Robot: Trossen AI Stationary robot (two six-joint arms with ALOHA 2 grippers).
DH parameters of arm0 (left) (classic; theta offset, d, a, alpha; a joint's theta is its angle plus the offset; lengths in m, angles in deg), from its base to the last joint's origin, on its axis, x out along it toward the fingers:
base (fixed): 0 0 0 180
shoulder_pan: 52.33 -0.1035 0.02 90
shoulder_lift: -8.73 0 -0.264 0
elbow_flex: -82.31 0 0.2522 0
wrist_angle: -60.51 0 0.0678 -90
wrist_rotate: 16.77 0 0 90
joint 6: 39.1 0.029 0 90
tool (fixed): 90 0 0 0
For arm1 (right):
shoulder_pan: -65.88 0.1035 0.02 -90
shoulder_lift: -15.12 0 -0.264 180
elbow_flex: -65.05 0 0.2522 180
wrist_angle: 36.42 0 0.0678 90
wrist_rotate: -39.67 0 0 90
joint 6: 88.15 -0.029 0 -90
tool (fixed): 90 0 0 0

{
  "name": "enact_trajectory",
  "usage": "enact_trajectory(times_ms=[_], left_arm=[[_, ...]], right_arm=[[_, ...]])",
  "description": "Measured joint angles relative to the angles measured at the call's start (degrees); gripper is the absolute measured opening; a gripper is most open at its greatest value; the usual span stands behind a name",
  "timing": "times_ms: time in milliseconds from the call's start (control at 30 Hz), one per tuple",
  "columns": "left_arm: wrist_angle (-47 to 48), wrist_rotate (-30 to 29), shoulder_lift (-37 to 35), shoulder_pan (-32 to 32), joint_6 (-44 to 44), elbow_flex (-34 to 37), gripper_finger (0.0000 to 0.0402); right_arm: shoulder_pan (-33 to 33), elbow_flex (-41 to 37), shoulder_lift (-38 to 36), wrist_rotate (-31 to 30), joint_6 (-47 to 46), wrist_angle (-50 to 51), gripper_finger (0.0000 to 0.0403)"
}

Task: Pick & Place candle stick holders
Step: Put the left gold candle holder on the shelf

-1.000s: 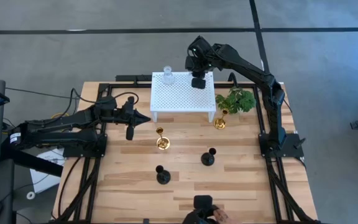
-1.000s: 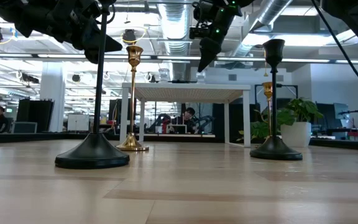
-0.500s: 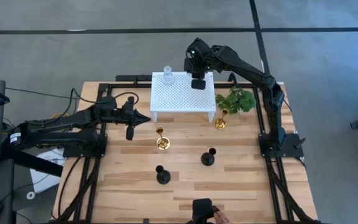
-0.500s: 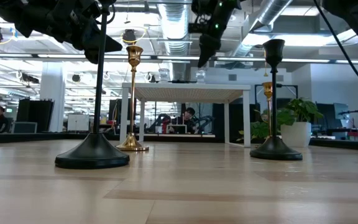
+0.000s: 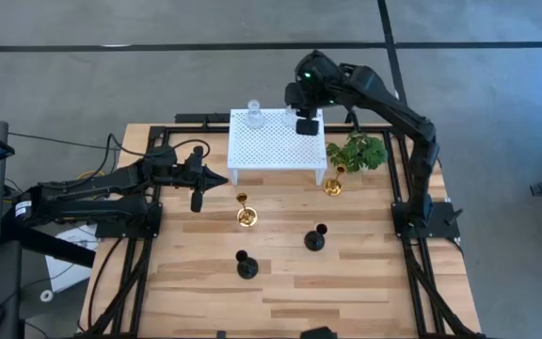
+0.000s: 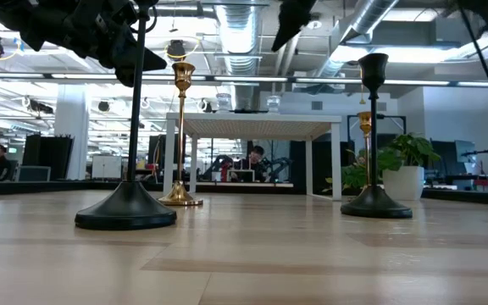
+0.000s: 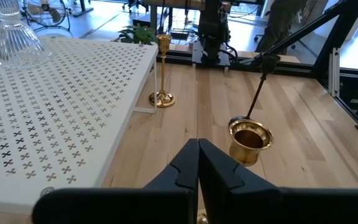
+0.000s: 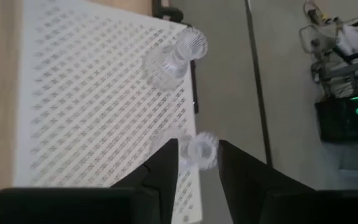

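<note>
Two clear glass holders stand on their bases on the white perforated rack (image 5: 271,151): both about the same size, near the rack's far edge. My right gripper (image 5: 306,122) (image 8: 197,144) is open high above the right-hand one, which shows between its fingers. Two gold holders (image 5: 245,212) (image 5: 335,182) and two black ones (image 5: 246,266) (image 5: 315,237) stand upright on the table. My left gripper (image 5: 216,179) (image 7: 197,163) is shut and empty, left of the rack.
A green leafy plant (image 5: 358,151) stands at the rack's right end, next to one gold holder. The wooden table (image 5: 365,282) shows bare boards near its front edge. Dark frame rails run along the table's left and right sides.
My right gripper has risen from just above the rack's far edge and shifted a little toward the table's right; the right-hand glass holder stays on the rack. A person's hand with a dark thing at the table's near edge has gone out of view.
</note>
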Motion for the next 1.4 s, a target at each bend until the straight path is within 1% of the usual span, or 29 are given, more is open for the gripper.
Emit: enact_trajectory(times_ms=[67,200,267,467,800,900,1033,1167,1300,1400], left_arm=[[0.0,0.0,0.0,0.0,0.0,0.0,0.0006],[-0.2,0.0,0.0,0.0,0.0,0.0,0.0007],[-0.2,0.0,0.0,0.0,0.0,0.0,0.0006],[-0.4,0.0,0.0,0.0,0.4,0.0,0.0007],[-0.5,0.0,0.0,0.0,0.4,0.0,0.0006],[-0.5,0.0,0.0,0.0,0.4,0.0,0.0006],[-0.5,0.0,0.0,0.0,0.4,0.0,0.0007],[-0.4,0.0,0.0,0.0,0.4,0.0,0.0006],[-0.4,0.0,0.0,0.0,0.4,0.0,0.0007],[-0.4,0.0,0.0,0.0,0.4,0.0,0.0006]], right_arm=[[0.4,0.0,-1.5,0.2,-1.4,1.4,0.0085],[1.8,0.0,-4.7,0.5,-4.2,6.2,0.0026],[2.8,0.0,-6.4,0.6,-5.5,9.1,0.0008],[7.3,0.0,-10.0,0.6,-11.1,15.3,0.0002],[18.5,0.0,-13.6,0.6,-15.7,16.6,0.0000],[21.0,0.0,-14.3,0.0,-18.7,17.9,0.0000],[24.6,-0.1,-14.8,-4.7,-23.0,18.3,0.0000],[28.2,0.0,-15.4,-6.2,-24.9,18.2,0.0000],[31.6,0.0,-15.7,-9.8,-26.6,18.2,0.0000],[33.6,-0.9,-17.4,-12.7,-27.2,18.1,0.0000]])
